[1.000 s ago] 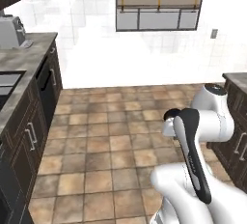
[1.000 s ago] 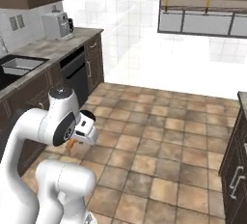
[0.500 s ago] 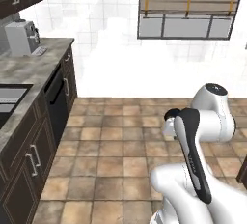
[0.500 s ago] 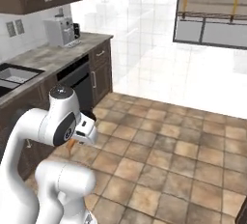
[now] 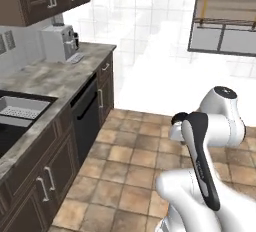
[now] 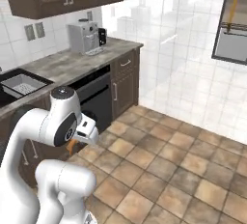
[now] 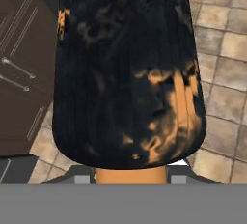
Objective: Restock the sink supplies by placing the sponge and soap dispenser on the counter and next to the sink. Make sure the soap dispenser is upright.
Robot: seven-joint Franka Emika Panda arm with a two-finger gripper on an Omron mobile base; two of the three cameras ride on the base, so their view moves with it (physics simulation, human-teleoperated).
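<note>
The soap dispenser (image 7: 126, 68), a black bottle with orange blotches, sits right in front of the hand camera with its orange pump neck (image 7: 129, 175) toward the hand. My gripper (image 6: 77, 141) is folded in close to the arm's body, low over the tiled floor, and is shut on the soap dispenser (image 6: 72, 146), of which an orange bit shows below the hand. The marbled counter (image 5: 56, 79) runs along the left, and the black sink (image 5: 9, 132) with its grey perforated tray (image 5: 21, 107) lies at its near end. The sponge is out of view.
A grey coffee machine (image 5: 58, 42) stands at the far end of the counter (image 6: 72, 63). Under the counter are a black dishwasher front (image 5: 87, 114) and dark cabinet doors (image 5: 47, 181). The tiled floor (image 6: 183, 170) lies open to the right.
The whole picture has shifted: the base has moved, so the counter and sink now stand closer on the left. The arm keeps the same folded pose with the bottle in its grip.
</note>
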